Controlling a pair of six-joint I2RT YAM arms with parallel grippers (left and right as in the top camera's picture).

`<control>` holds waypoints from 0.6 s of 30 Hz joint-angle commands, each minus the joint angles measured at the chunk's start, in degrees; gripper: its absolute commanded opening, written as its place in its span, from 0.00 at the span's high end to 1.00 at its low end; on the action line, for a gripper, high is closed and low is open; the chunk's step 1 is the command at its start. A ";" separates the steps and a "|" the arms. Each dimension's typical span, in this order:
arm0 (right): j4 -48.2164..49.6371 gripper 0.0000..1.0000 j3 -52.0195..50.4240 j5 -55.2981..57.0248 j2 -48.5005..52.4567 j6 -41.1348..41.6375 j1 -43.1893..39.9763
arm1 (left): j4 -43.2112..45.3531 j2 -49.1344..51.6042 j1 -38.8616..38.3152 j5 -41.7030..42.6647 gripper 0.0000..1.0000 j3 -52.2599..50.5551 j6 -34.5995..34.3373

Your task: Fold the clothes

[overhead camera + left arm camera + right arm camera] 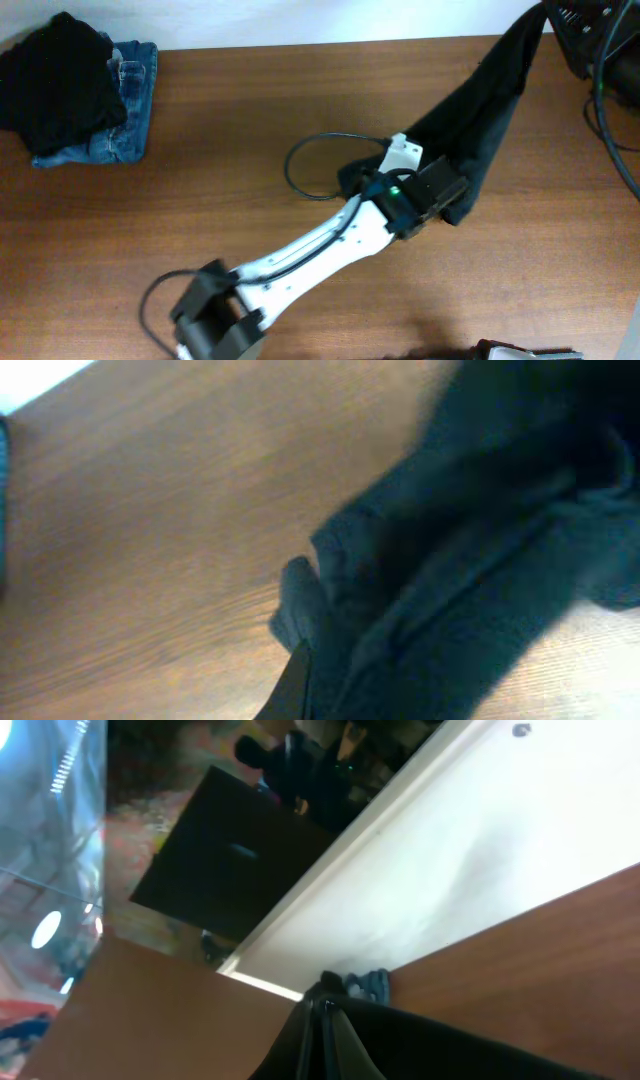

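The clothes are one very dark T-shirt (490,110) stretched as a hanging band from the table's middle up to the back right corner. My left gripper (450,203) is shut on its lower end, well above the table. In the left wrist view the bunched shirt (470,560) fills the right half, and one dark finger (295,685) presses against its edge. My right gripper (325,1008) is shut on the shirt's (450,1045) other end, raised high, with the cloth running away taut to the lower left.
A black cloth (60,75) lies on folded blue jeans (135,110) at the back left corner of the wooden table (200,220). A black cable loop (300,165) rests beside the left arm. Dark equipment and cables (600,50) stand at the back right.
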 commanded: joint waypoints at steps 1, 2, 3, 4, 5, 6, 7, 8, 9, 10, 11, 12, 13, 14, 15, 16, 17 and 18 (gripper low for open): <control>-0.37 0.96 1.29 0.28 -0.02 -4.72 -0.24 | -2.05 -5.68 0.22 -0.09 0.99 0.00 -0.31; -0.79 0.96 1.29 0.48 -0.02 -5.03 -0.24 | -2.89 -6.91 0.33 -0.44 0.99 0.00 -0.31; -1.20 0.96 1.29 0.59 -0.02 -5.07 -0.24 | -3.74 -8.20 0.44 -0.76 0.99 0.00 -0.28; -1.51 0.96 1.29 0.72 -0.02 -5.16 -0.24 | -4.42 -9.29 0.52 -1.20 0.99 0.00 -0.11; -1.60 0.96 1.29 0.72 -0.02 -5.60 -0.24 | -5.14 -10.40 0.61 -1.84 0.99 0.00 -0.11; -1.66 0.96 1.29 0.72 -0.02 -6.21 -0.24 | -5.88 -11.34 0.72 -2.34 0.99 0.00 -0.09; -2.03 0.96 1.29 0.79 -0.04 -6.47 -0.24 | -6.78 -12.41 0.83 -3.21 0.99 0.00 -0.09; -2.56 0.96 1.29 0.81 -0.09 -6.95 -0.24 | -7.98 -13.60 1.05 -4.35 0.99 0.00 -0.09; -2.89 0.97 1.29 0.83 -0.13 -7.85 -0.24 | -9.20 -14.69 1.14 -5.40 0.99 0.00 -0.09; -3.45 0.96 1.29 1.33 -0.20 -8.81 -0.24 | -10.40 -15.76 1.44 -6.27 0.99 0.00 -0.11; -4.17 0.96 1.29 2.32 -0.33 -9.57 -0.24 | -11.58 -16.83 1.73 -6.95 0.99 0.00 -0.11; -5.18 0.96 1.29 3.96 -0.50 -10.67 -0.24 | -12.61 -17.75 2.03 -7.37 0.99 0.00 -0.11; -6.21 0.96 1.29 6.03 -0.83 -11.67 -0.24 | -13.84 -18.99 2.43 -7.65 0.99 0.00 -0.11; -6.99 0.96 1.29 8.00 -1.11 -12.33 -0.24 | -14.95 -20.17 2.82 -7.76 0.99 0.00 -0.11; -7.98 0.96 1.29 10.58 -1.70 -13.11 -0.24 | -16.13 -21.62 3.39 -7.85 0.99 0.00 -0.11; -8.55 0.96 1.29 12.48 -2.21 -13.27 -0.24 | -16.85 -22.71 3.80 -7.85 0.99 0.00 -0.11; -8.90 0.96 1.29 13.92 -2.73 -13.27 -0.24 | -17.44 -23.93 4.28 -7.85 0.99 0.00 -0.11; -9.03 0.96 1.29 15.08 -3.28 -13.31 -0.24 | -18.08 -25.33 4.81 -7.91 0.99 0.00 -0.11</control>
